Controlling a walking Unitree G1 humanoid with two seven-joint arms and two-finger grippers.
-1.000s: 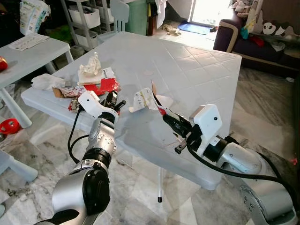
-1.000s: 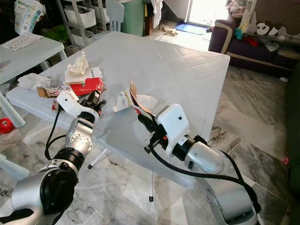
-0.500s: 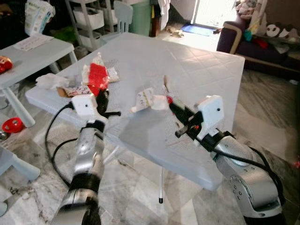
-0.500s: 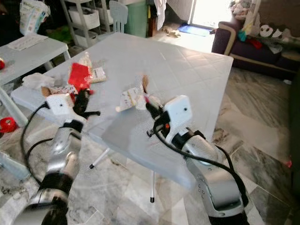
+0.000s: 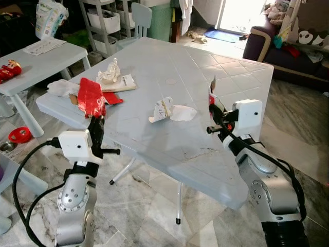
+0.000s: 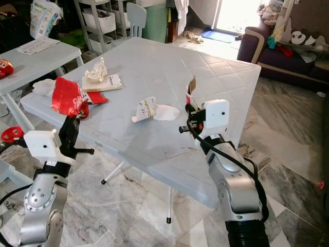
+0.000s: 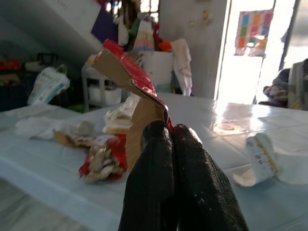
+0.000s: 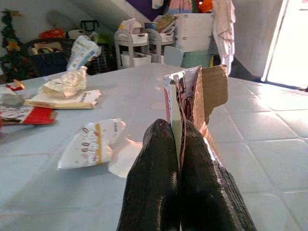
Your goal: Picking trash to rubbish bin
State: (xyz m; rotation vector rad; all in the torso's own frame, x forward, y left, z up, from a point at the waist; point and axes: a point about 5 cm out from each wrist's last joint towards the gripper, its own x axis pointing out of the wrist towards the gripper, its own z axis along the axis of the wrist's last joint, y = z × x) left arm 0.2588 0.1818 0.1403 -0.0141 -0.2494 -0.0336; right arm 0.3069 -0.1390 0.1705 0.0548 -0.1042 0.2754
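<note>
A: Over the desk [image 5: 226, 72] edge, head cam: left gripper [image 5: 95, 125] clenched on red cardboard [image 5: 90, 97], held up off the desk's near-left corner. Right gripper [image 5: 212, 109] pinches a card scrap [image 6: 191, 88] above the near-right side.

B: Handling?

A: Left wrist cam: cardboard's light, stiff, prob slippery; grip's low. Right wrist cam: card's stiff, thin, held by its edge. Open floor round the desk edges.
</note>
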